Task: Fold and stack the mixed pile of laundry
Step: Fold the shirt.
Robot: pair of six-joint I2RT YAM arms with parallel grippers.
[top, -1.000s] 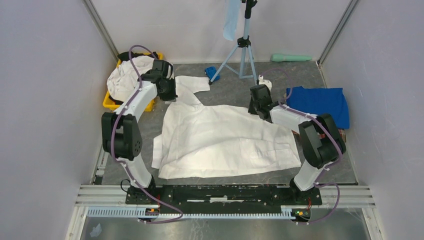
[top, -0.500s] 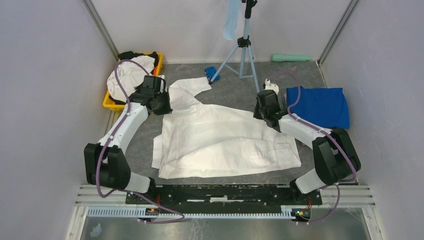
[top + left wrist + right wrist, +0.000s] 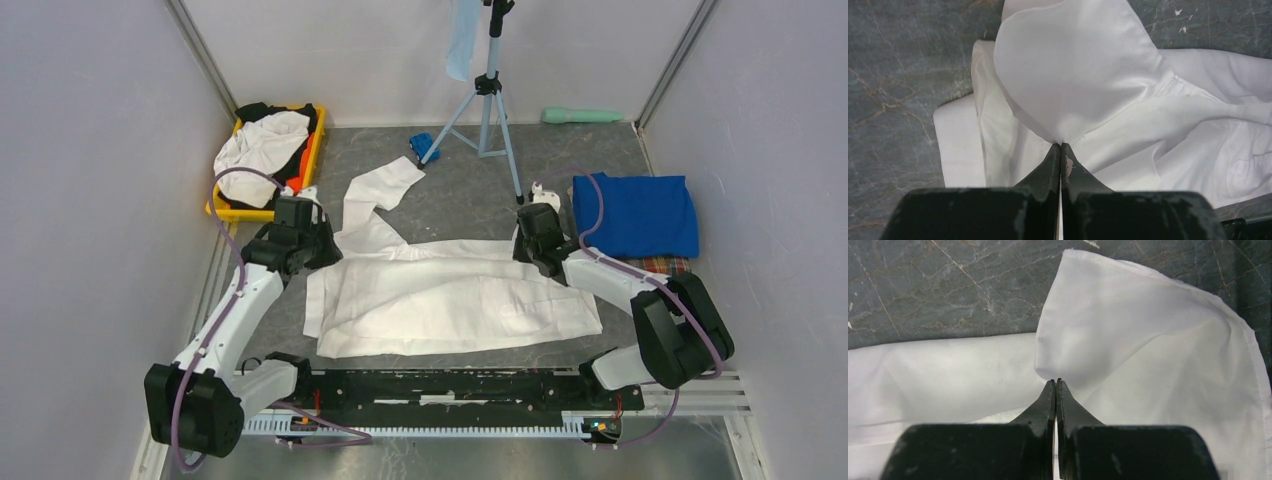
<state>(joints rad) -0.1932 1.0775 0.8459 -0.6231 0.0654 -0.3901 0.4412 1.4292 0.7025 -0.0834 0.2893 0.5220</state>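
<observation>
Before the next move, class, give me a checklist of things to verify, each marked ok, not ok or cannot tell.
1. The left end effector is shut on the large white cotton shirt: ok.
2. The right end effector is shut on the same shirt: ok.
3. Each grip holds one layer only: cannot tell.
4. The shirt's long sleeve is tucked in: not ok, it trails toward the far side.
5. The folded royal-blue T-shirt lies apart from the white shirt: ok.

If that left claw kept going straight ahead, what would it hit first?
The white shirt: the left gripper is shut on a fold of it, and more of the cloth seems to lie right ahead.
</observation>
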